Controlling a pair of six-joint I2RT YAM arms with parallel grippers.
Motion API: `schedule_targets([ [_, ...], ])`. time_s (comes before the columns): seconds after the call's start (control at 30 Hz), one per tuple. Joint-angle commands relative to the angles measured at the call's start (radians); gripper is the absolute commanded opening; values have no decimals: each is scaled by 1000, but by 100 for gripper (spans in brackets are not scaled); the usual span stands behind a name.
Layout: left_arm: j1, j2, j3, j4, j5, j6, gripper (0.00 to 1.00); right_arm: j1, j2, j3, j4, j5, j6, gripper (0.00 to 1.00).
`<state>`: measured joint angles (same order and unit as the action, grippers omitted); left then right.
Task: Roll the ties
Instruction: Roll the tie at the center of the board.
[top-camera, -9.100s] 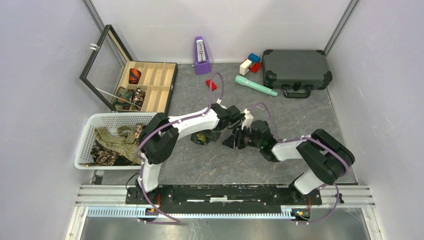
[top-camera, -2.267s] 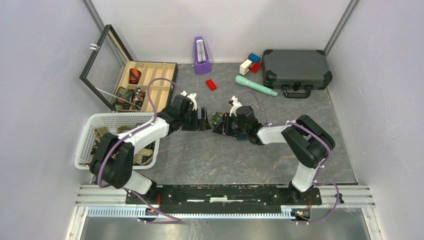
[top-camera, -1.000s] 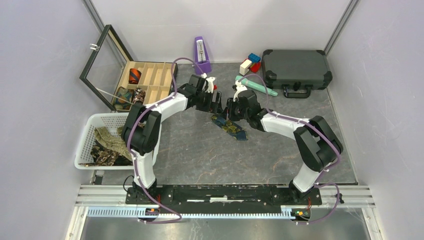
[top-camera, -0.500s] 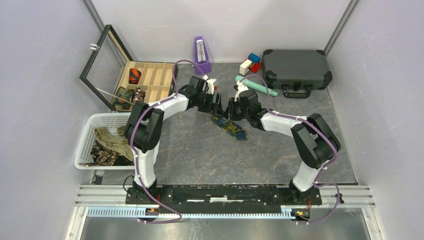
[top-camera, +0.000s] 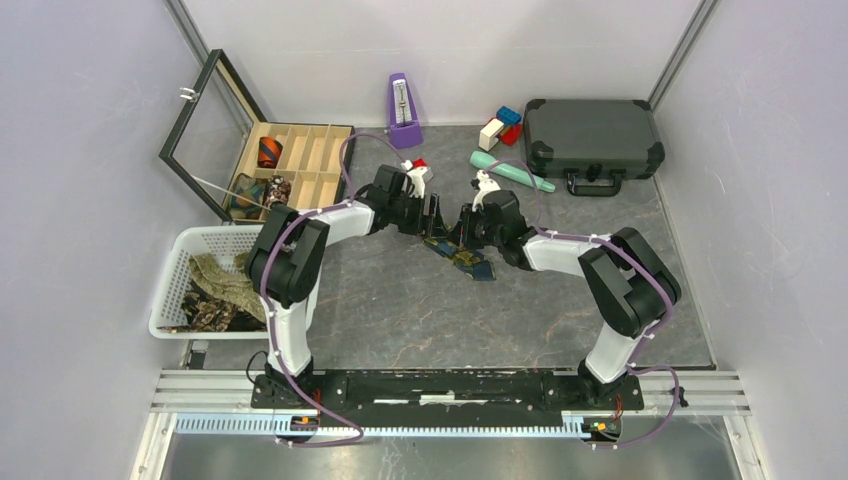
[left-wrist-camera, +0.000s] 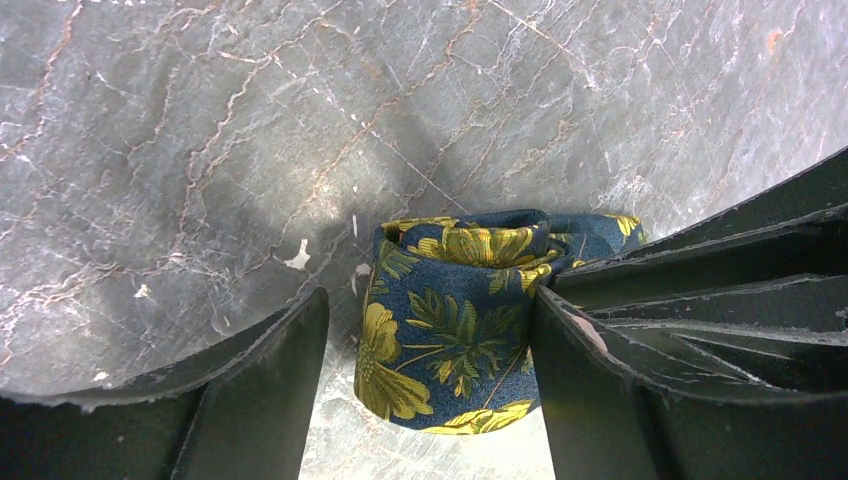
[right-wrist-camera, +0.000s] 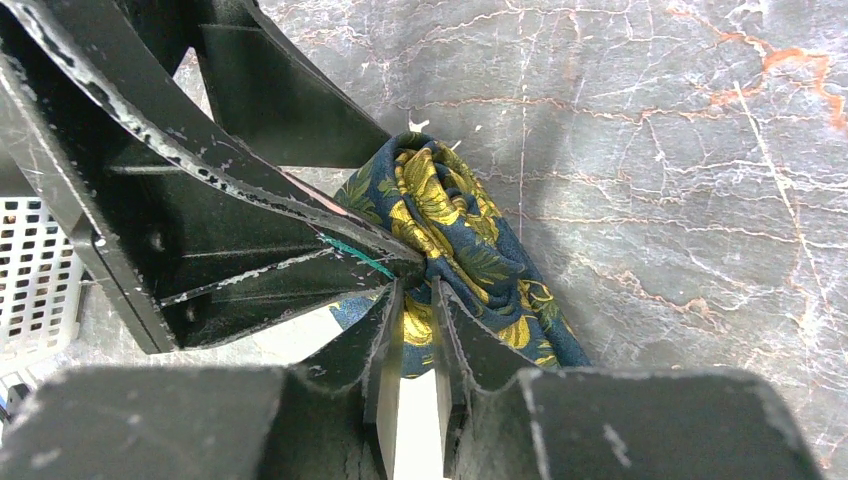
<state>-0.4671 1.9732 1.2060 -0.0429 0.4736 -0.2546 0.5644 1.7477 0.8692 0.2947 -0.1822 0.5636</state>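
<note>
Right jaws apparently pinch the navy tie (right-wrist-camera: 470, 250).

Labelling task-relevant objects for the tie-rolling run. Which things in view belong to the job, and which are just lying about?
In the job:
navy floral tie, between left gripper and right gripper
loose ties in the white basket
rolled ties in the wooden box

Lying about:
purple metronome
teal tool
black case
red block
small blocks beside the case

From above, the tie (top-camera: 467, 260) has its far end hidden under the left claw (top-camera: 433, 216) and right claw (top-camera: 461, 228). On the right wrist, a white basket (right-wrist-camera: 30, 270) is cropped at nine o'clock.
</note>
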Motion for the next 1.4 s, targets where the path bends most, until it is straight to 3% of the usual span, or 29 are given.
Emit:
schedule_targets([
  [0.0,-32,9,-66,-60,-59,-20,76,5,15,-42,24,-9,6,22],
  [0.17,-55,-7,-93,-41,-99,-50,67,5,22,-71,43,-7,11,19],
  [0.43,-90,-40,-116,-50,-188,-58,39,3,7,-74,37,-9,1,19],
  [0.57,-109,-77,-122,-79,-270,-52,34,3,-38,-68,5,-10,-14,23],
  [0.87,-192,-144,-40,-288,-606,-6,30,-4,-211,-98,-91,18,-50,28],
  [1.1,-279,-140,73,-487,-902,27,29,-57,-360,-222,-148,109,-57,28],
  [1.37,-350,-75,175,-670,-1212,19,29,-136,-477,-367,-135,96,-56,28],
])
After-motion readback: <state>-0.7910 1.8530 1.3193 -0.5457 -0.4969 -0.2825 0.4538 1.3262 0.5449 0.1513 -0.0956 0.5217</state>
